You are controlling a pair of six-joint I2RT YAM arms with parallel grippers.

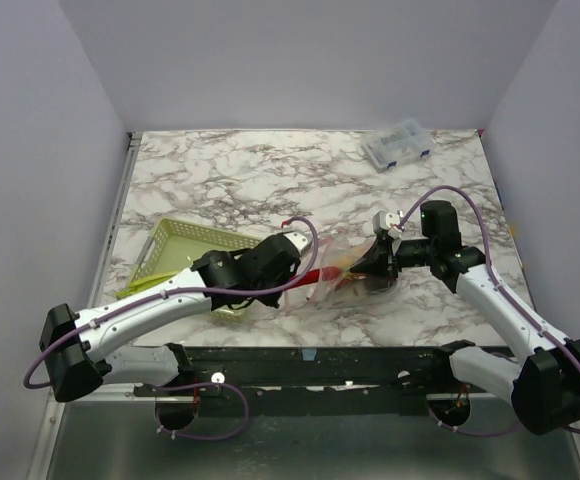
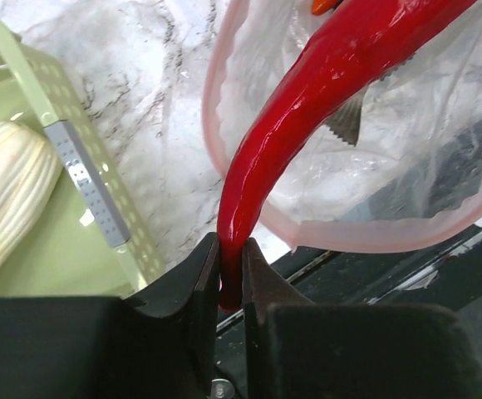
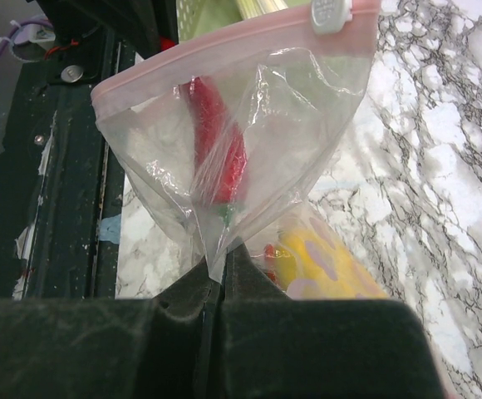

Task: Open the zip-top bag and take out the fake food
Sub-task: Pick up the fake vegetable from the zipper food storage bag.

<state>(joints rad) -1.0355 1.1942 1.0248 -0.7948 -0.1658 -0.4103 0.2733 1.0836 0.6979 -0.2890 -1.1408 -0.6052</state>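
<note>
Light, limp and crinkly, the zip-top bag (image 1: 348, 272): slippery film, likely to slide or collapse unless taken by a corner or by the stiffer pinkish zip strip (image 3: 224, 37). Seemingly lifted off the desk (image 1: 270, 180), just right of the pale green mesh basket (image 1: 185, 243), mouth gaping toward the basket. Clenched on a fold of film at the bag's end away from the basket, the right end effector (image 3: 216, 268). Nearly shut between basket and bag mouth, the left end effector (image 2: 231, 264), grasping the thin tip of the red chili (image 2: 307, 108). Hard, glossy plastic, so probably prone to slipping; best gripped at that narrow end. Rest of the chili inside the mouth; yellow piece (image 3: 312, 259) deeper in, farther from the basket.
</note>
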